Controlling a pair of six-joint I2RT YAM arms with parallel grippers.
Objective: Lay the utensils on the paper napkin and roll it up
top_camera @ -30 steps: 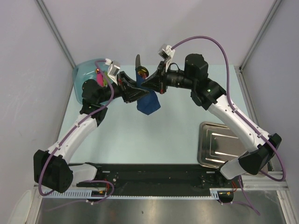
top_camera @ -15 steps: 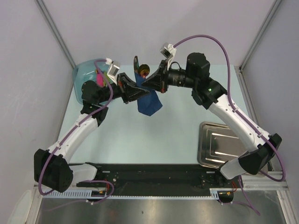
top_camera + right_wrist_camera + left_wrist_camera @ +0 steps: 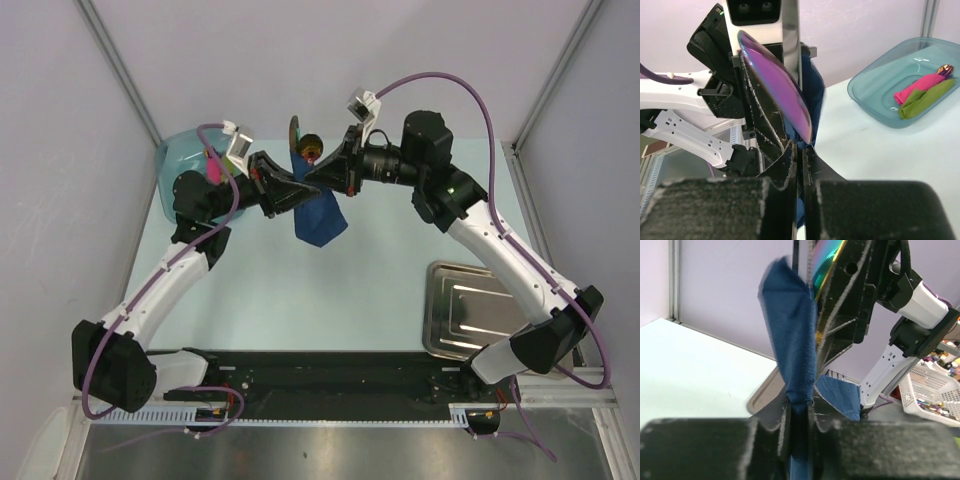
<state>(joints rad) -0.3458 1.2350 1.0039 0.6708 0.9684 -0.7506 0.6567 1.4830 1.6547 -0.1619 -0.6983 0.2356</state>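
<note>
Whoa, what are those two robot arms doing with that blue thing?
Both arms hold a navy paper napkin up between them. The left gripper pinches one side; the right gripper is shut on it beside a shiny rainbow-coloured spoon. It is already rolled up. A pink bundle and a green bundle lie in the teal tub.

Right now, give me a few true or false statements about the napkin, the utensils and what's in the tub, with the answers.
1. The paper napkin lies flat on the table. False: it is held up between the left gripper and the right gripper.
2. The left gripper is closed on the paper napkin. True.
3. The pink piece lies on the paper napkin. False: it lies in the teal tub, beside the green piece.
4. A shiny utensil stands at the right gripper's fingertips. True.
</note>
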